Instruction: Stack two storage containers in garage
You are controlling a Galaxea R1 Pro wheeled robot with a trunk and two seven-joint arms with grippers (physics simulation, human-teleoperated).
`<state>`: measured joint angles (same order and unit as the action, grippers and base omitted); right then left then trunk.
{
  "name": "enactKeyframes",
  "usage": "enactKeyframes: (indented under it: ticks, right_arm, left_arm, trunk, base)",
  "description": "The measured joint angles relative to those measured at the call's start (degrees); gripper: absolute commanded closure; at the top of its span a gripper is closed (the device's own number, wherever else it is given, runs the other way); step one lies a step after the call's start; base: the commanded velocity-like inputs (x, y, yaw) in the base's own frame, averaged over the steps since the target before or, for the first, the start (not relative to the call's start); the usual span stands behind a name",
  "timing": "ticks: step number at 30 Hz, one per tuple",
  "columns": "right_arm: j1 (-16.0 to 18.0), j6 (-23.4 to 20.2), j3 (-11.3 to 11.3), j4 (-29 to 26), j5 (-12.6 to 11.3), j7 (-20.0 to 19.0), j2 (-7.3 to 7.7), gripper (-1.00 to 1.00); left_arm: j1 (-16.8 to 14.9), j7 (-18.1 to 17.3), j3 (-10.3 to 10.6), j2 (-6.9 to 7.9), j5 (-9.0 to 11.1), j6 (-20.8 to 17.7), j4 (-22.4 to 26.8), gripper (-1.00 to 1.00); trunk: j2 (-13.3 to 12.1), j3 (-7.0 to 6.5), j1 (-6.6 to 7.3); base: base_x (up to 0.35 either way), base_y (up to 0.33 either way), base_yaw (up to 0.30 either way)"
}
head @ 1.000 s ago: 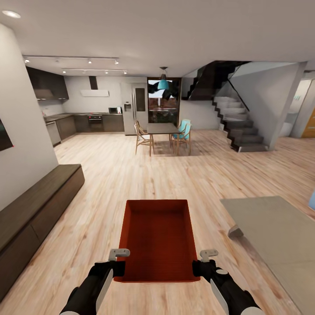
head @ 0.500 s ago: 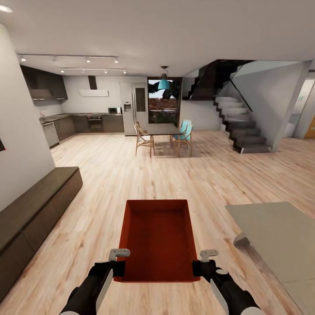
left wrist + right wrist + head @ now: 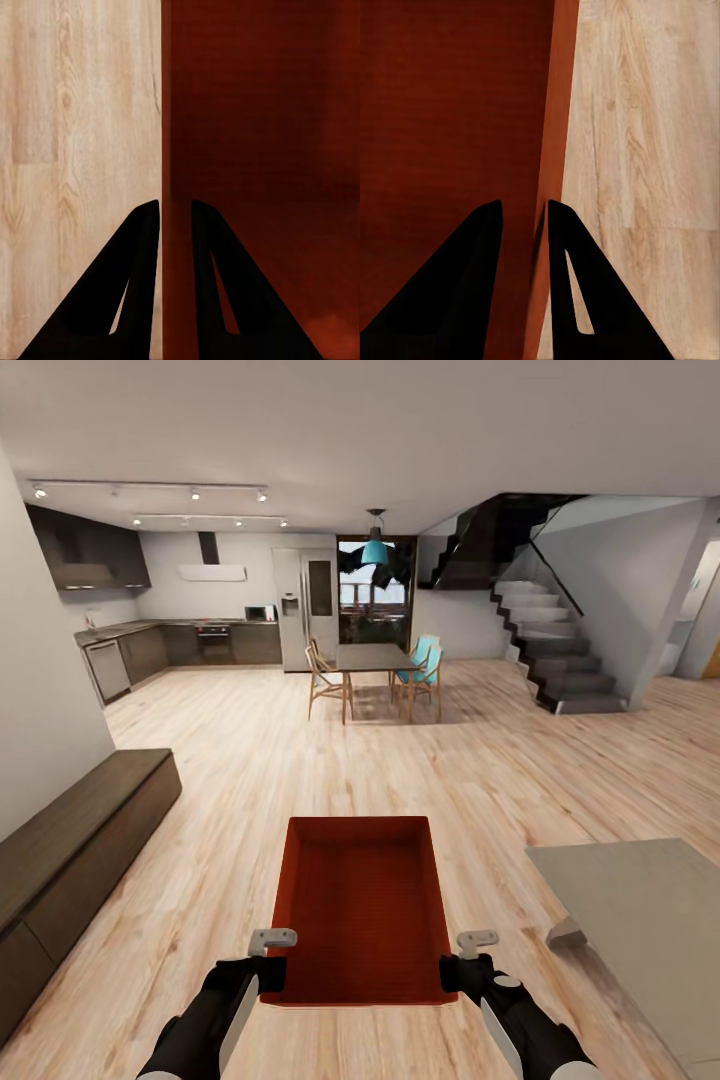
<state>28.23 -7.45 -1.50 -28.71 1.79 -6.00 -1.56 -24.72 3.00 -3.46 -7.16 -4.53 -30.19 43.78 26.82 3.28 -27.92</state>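
Seen from the head camera: open-plan room with light wood-plank floor (image 3: 250, 760), grain and knots plain. No readable writing anywhere.

Held out in front, above the planks: one red-orange storage container (image 3: 362, 905), rectangular, thin straight walls, no lid, faintly ribbed bottom. Left gripper (image 3: 262, 972) clamped on the near end of its left wall, right gripper (image 3: 462, 972) on the near end of its right wall. In the wrist views, black wedge-shaped fingers (image 3: 135, 300) straddling the thin wall, one inside and one outside, jaws nearly closed onto it; same on the right (image 3: 577, 300).

At left, a long dark low cabinet (image 3: 70, 850) along a pale wall. At right, a low grey table (image 3: 640, 920). Farther off: dark kitchen units (image 3: 200, 645), dining table (image 3: 372, 657) with wooden and teal chairs, teal pendant lamp (image 3: 375, 550), dark open staircase (image 3: 560, 660).
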Motion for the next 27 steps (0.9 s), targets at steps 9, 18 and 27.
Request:
enactKeyframes:
  ticks: [9,18,27]
  right_arm:
    - [0.0,0.0,0.0,0.0,0.0,0.0,0.0,1.0]
    - [0.0,0.0,0.0,0.0,0.0,0.0,0.0,1.0]
    - [0.0,0.1,0.0,0.0,0.0,0.0,0.0,1.0]
  left_arm:
    - [0.0,0.0,0.0,0.0,0.0,0.0,0.0,1.0]
    - [0.0,0.0,0.0,0.0,0.0,0.0,0.0,1.0]
    - [0.0,0.0,0.0,0.0,0.0,0.0,0.0,1.0]
  trunk:
    - [0.0,0.0,0.0]
    - [0.0,0.0,0.0]
    - [0.0,0.0,0.0]
  base:
    - [0.327,0.0,0.0]
    - [0.327,0.0,0.0]
    - [0.327,0.0,0.0]
